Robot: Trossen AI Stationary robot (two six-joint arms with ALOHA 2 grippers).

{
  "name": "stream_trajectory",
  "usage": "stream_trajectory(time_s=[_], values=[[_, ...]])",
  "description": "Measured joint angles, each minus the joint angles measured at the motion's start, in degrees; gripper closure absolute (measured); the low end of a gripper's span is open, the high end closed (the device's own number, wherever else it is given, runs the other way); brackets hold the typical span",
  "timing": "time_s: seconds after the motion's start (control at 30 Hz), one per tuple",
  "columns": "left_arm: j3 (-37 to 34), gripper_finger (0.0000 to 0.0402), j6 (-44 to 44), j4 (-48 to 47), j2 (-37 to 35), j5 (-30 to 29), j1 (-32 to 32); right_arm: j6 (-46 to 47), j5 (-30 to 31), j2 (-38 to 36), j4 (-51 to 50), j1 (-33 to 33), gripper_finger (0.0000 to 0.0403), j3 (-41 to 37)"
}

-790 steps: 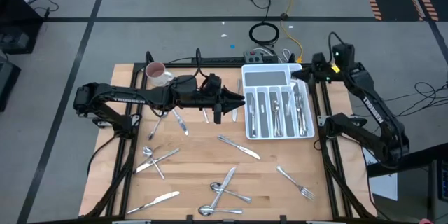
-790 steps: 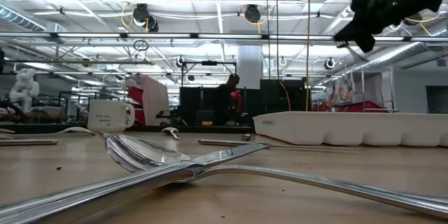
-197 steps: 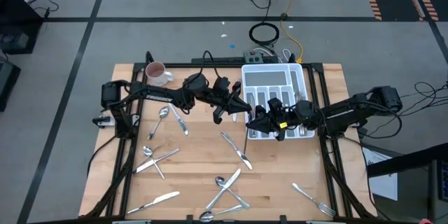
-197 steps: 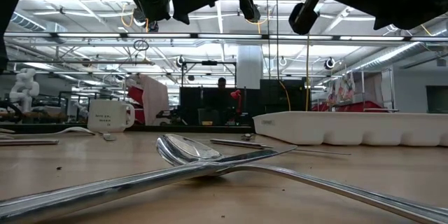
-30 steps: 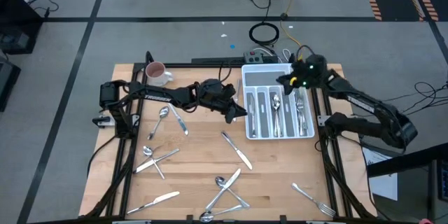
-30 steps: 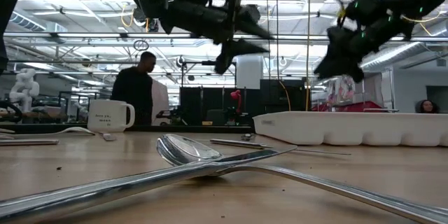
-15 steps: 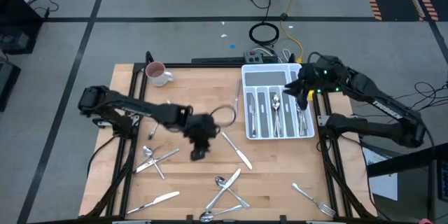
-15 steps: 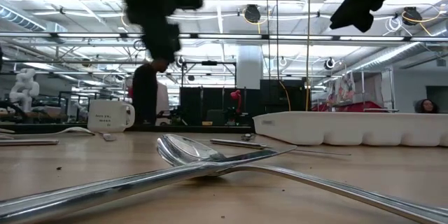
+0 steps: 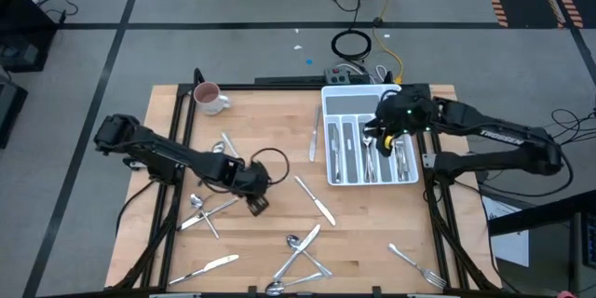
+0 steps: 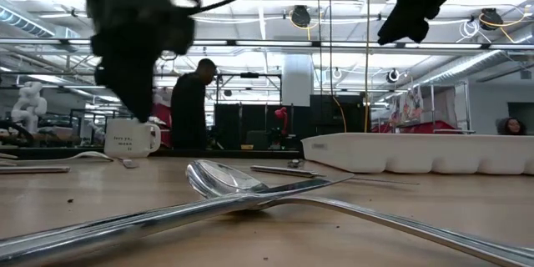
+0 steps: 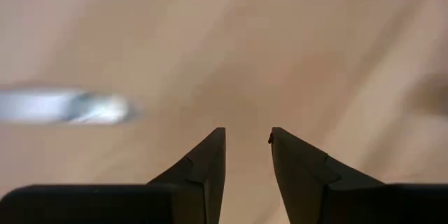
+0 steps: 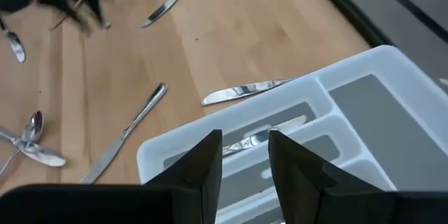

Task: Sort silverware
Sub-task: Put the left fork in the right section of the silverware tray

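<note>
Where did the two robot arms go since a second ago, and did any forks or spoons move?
The left gripper swung away from the tray to the middle of the table, fingers apart and empty. The right gripper slid from the tray's far end to over its slots. The loose silverware and the mug stayed put.

Silverware (image 9: 315, 201) left of tray (image 9: 354, 100) (mostly)

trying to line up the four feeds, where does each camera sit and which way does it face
High view: overhead, straight down on the table; both arms show.
Low view: at tabletop height, facing the room; arms enter from above.
Left wrist view: on the left arm, facing bare wood past the open left hand.
Right wrist view: on the right arm, over the cutlery tray past the open right hand.
Shared: high and low views both show the mug.
</note>
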Motion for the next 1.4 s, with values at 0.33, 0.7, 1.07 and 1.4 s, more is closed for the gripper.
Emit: stream_trajectory(time_s=[0.33, 0.7, 1.07, 1.4], values=[[0.04, 0.0281, -29.40, -35.48, -10.60, -5.68, -5.12, -0.61, 0.07, 5.86, 2.02, 2.16, 0.0293, -0.04], [-0.77, 0.0281, -43.42, -40.17, -13.66, -4.47, -17.48, -1.01, -0.13, 9.82, 6.78, 3.57, 0.0293, -0.04], [-12.07, 0.0281, -56.49, -26.13, -10.45, 4.38, -21.64, -0.10, -0.20, 10.57, 7.83, 3.57, 0.0293, -0.04], [-12.33, 0.0281, -54.70, -21.75, -6.41, 3.85, -21.64, 0.90, -0.24, 10.57, 7.83, 3.57, 0.0293, -0.04]])
